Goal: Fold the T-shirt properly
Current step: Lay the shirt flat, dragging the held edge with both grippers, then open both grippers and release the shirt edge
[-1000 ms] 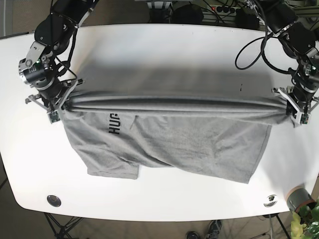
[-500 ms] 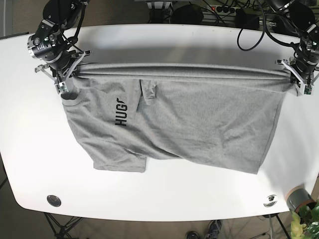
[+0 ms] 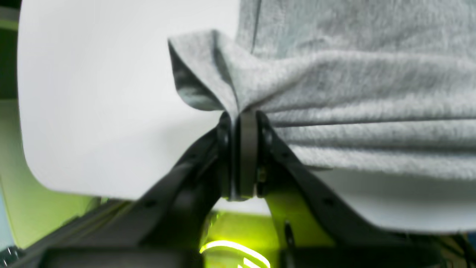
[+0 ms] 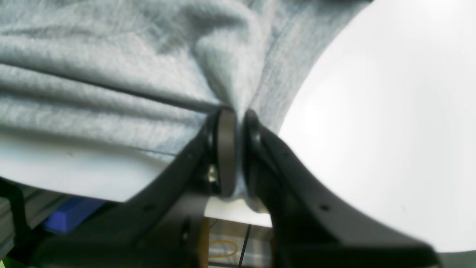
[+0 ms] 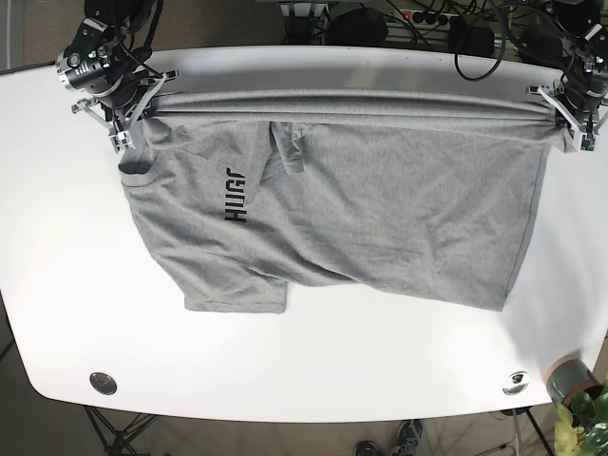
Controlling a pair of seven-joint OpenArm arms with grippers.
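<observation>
Cloth of the grey cotton T-shirt point(image 5: 342, 209) stretches taut between my right gripper point(image 5: 128, 103) and left gripper point(image 5: 570, 116), each pinching its upper edge over the white table point(image 5: 313, 370).

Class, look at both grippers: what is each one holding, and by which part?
Both hold the grey T-shirt. The left gripper pinches a bunched far-edge corner at the hem end; the right gripper pinches the far edge at the collar end.

Left end effector point(image 5: 573, 114) and right end effector point(image 5: 122, 103) are both clamped tight, arms spread wide apart
</observation>
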